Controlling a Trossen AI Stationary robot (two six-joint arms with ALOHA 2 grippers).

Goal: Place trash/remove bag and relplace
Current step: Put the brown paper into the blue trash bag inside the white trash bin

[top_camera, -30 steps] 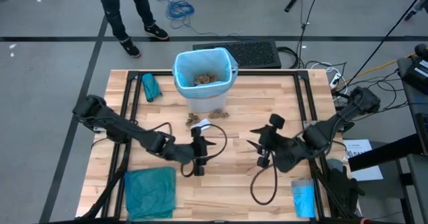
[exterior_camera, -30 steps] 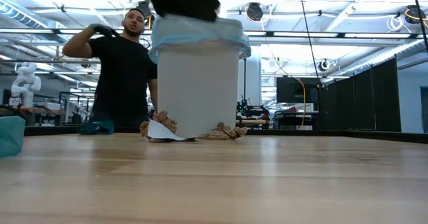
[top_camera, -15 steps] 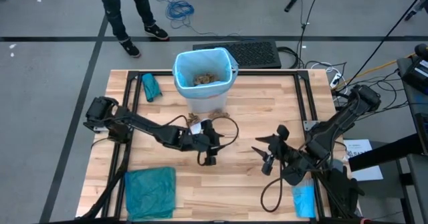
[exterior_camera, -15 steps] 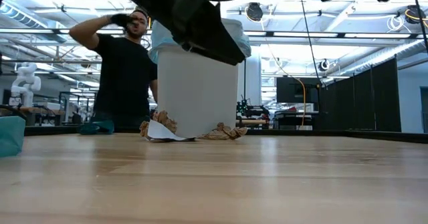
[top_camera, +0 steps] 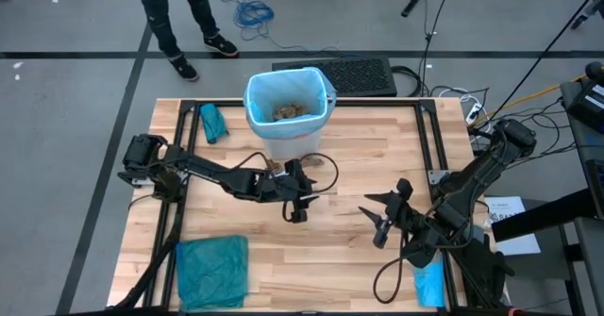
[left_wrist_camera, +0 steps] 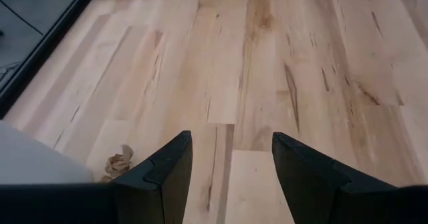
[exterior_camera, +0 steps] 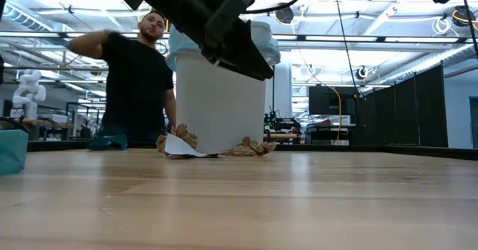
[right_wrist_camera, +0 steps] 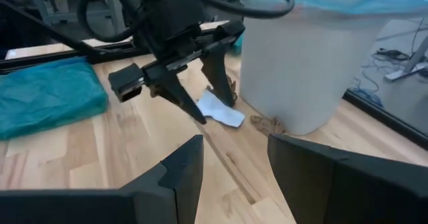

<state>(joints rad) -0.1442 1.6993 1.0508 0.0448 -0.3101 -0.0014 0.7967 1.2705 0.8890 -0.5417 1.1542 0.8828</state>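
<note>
Hovering above bare wood just in front of the white plastic waste bin (top_camera: 288, 118): left gripper (top_camera: 300, 199), dark fingers parted, nothing between them, only planks and one crumpled brown paper scrap (left_wrist_camera: 119, 164) visible past the tips in its wrist view. Lined with the thin translucent sky-blue plastic bag (top_camera: 257, 97), folded over the bin's rim; crumpled brown paper trash (top_camera: 287, 111) lying inside at the bottom. More brown scraps (exterior_camera: 251, 148) plus a flat white piece of paper (right_wrist_camera: 221, 109) on the table against the bin's base, on the side facing the arms, just beside the left gripper's fingertips yet apart from them. Parked well right of centre, toward the near edge of the light wooden slatted table (top_camera: 349, 250): right gripper (top_camera: 385, 220), fingers apart and empty, pointed toward the bin and the other arm. Lying flat at the near left corner: darker teal-green plastic bag (top_camera: 211, 271). Resting at the far left, beside the bin: small bunched teal-green bundle (top_camera: 212, 122). Sitting at the near right edge, partly under the right arm: bright-blue roll (top_camera: 429, 281). Standing beyond the far side of the table, seen across it in the low view: person in a black T-shirt (exterior_camera: 134, 86), one arm raised.
</note>
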